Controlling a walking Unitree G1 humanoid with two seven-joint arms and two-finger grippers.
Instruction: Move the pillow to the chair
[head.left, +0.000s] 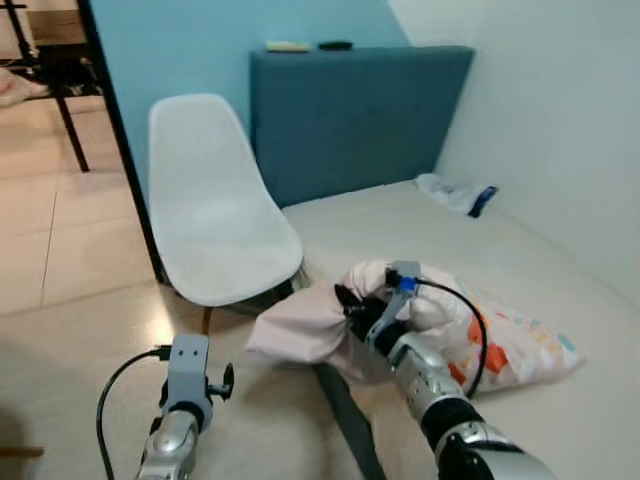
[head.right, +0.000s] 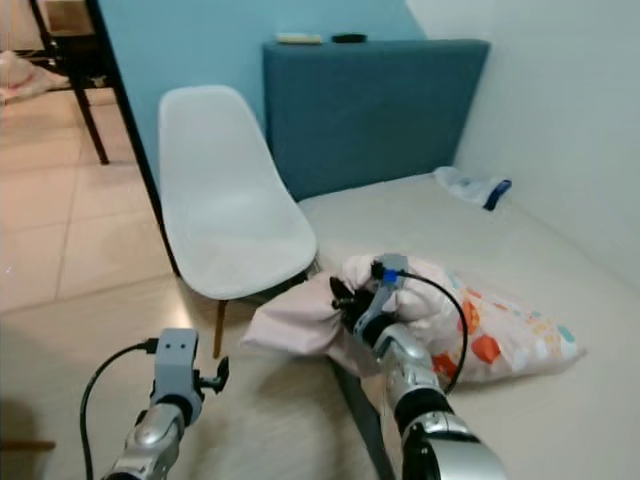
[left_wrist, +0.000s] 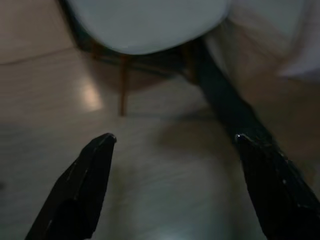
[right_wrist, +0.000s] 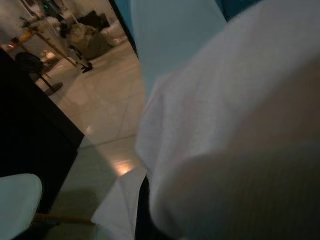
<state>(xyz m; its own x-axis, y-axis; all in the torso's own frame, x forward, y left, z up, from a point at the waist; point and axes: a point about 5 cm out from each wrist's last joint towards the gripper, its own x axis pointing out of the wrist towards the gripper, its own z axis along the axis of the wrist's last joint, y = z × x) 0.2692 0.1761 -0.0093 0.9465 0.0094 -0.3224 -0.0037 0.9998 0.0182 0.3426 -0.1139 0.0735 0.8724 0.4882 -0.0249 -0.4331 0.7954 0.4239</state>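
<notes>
- Two pieces of furniture stand close together: the white moulded plastic chair (head.left: 215, 205) with thin wooden legs sits just beside the corner of the cream-sheeted bed (head.left: 560, 400), near its dark blue padded headboard (head.left: 350, 115).
- The chair's seat is bare, and the beige tiled floor (head.left: 70, 250) lies open to its left and front.
- The soft pinkish-white pillow with orange and teal patches (head.left: 520, 350) lies at the bed's near edge, one bunched end overhanging the edge towards the chair seat.
- The right gripper (head.left: 352, 300) reaches forward from the silver arm, its black fingers closed on the pillow's bunched end; in the right wrist view, cloth presses close against the camera.
- The left gripper (left_wrist: 172, 142) is held low over the floor, in front of the chair legs, its fingers spread wide with nothing between them.
- A small white and blue crumpled item (head.left: 455, 192) lies by the far wall on the bed.
</notes>
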